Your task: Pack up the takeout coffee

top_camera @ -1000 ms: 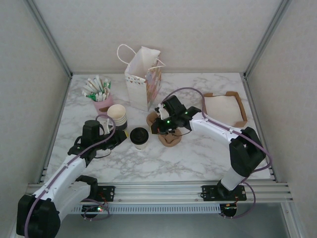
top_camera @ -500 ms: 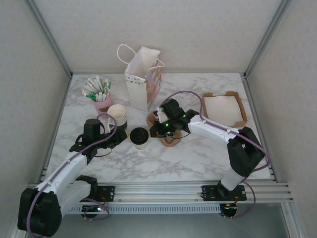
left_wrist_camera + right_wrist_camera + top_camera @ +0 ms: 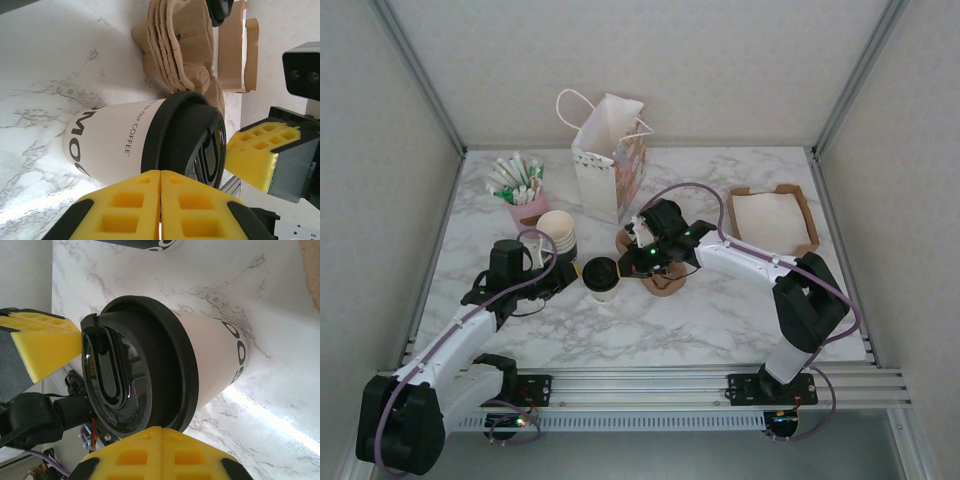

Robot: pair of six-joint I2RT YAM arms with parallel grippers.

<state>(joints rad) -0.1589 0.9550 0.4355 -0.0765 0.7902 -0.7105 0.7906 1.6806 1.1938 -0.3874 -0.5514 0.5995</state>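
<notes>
**Work surface.** The table [image 3: 720, 320] is a white slab with grey marble veining, matte, and bare along its near strip. An aluminium rail [image 3: 650, 382] runs along the near edge and carries both arm bases. Slanted aluminium posts [image 3: 420, 75] frame the cell. Pale textured wall panels [image 3: 650, 60] close off the back and both sides.

**Task item.** The takeout coffee [image 3: 602, 278] stands upright on the marble, left of centre, with its black lid on. It sits directly between the two grippers. The left wrist view shows printed lettering on its white wall [image 3: 120, 140].

**Tools.**
- Left gripper [image 3: 563, 277] – level with the cup on its left side. Its yellow pads [image 3: 125, 200] meet along a seam, so the fingers are closed on nothing.
- Right gripper [image 3: 632, 262] – just beside the cup on its right. Its pads [image 3: 195, 450] are also pressed together and hold nothing. Contact with the cup cannot be judged for either tool.

**Surroundings.**
- A stack of cream paper cups [image 3: 558, 232] stands just behind the left gripper.
- A pink holder of wrapped straws or stir sticks stands at far left.
- A white paper gift bag [image 3: 605, 165] stands upright at the back.
- Stacked brown pulp cup carriers [image 3: 665, 284] lie under the right arm.
- A cardboard tray [image 3: 808, 215] lies at far right.
</notes>
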